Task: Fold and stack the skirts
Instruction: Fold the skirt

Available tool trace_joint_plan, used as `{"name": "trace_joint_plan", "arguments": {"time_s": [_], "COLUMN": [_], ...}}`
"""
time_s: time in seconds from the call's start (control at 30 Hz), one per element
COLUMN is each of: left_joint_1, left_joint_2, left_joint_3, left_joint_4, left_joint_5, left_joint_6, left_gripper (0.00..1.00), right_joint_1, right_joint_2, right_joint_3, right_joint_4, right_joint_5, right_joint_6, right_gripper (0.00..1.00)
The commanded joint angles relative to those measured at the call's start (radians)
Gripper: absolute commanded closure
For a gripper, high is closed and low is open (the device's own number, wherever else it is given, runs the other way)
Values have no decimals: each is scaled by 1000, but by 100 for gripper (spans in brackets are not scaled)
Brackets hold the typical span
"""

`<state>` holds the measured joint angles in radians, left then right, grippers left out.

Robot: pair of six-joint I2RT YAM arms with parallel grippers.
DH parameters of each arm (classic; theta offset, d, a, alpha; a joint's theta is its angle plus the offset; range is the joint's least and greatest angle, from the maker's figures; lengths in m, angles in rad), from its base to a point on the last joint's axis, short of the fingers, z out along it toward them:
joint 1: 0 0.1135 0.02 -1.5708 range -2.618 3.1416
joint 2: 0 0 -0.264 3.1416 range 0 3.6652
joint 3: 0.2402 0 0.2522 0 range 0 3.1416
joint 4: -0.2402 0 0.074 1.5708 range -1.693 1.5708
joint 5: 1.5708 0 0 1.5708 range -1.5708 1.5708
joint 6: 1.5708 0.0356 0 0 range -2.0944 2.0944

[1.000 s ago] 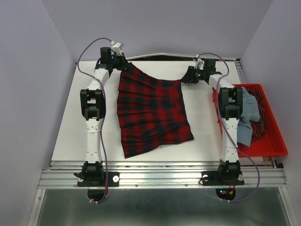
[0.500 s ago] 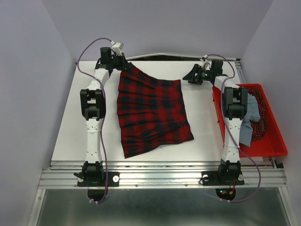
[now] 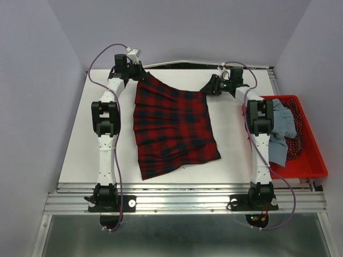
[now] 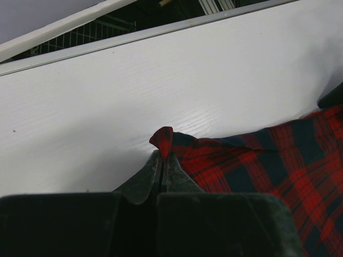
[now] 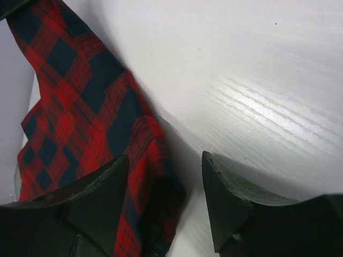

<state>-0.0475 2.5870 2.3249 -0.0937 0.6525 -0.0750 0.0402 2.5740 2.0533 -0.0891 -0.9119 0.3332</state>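
The white counter carries a pleated red-and-navy plaid skirt, which lies spread flat across its middle, waistband toward the far edge and hem toward the arm bases, the hem's left corner reaching nearest to the front rail. To the right of the plaid skirt, well apart from it, a red plastic basket sits at the counter's right edge. A light blue-grey skirt lies crumpled in the basket, hanging over the wall that faces the plaid skirt, with a dark red-speckled cloth beside it on the far side from the plaid skirt. The left hand is at the plaid skirt's far left corner, its fingers pressed together with a small red peak of the cloth pinched between the tips and raised off the counter. The right hand is at the plaid skirt's far right corner with its fingers spread apart, the cloth's edge lying between them and against the left one, not clamped.
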Motion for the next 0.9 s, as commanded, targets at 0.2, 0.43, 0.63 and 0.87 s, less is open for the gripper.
{"name": "trace_joint_plan", "arguments": {"time_s": [0.2,0.43,0.63,0.87], "left_joint_1": [6,9,12,18], "left_joint_2": [-1,-36,-154,-336], "left_joint_3": [34,80,45,-131], "left_joint_4": [3,-6,-38,-112], "left_joint_5": [2,6,22,127], "left_joint_6": [15,87,233,377], "left_gripper": [100,100,100,100], "right_joint_1": [3,3,3,3], "right_joint_2": [32,-28,-110,-233], "right_joint_3": [56,99,125,119], "right_joint_4": [-14,-21,-40,-191], "right_joint_5": [4,21,8,-27], "right_joint_6": [-88,-102,-105,-224], "right_gripper": [82,99,99,99]}}
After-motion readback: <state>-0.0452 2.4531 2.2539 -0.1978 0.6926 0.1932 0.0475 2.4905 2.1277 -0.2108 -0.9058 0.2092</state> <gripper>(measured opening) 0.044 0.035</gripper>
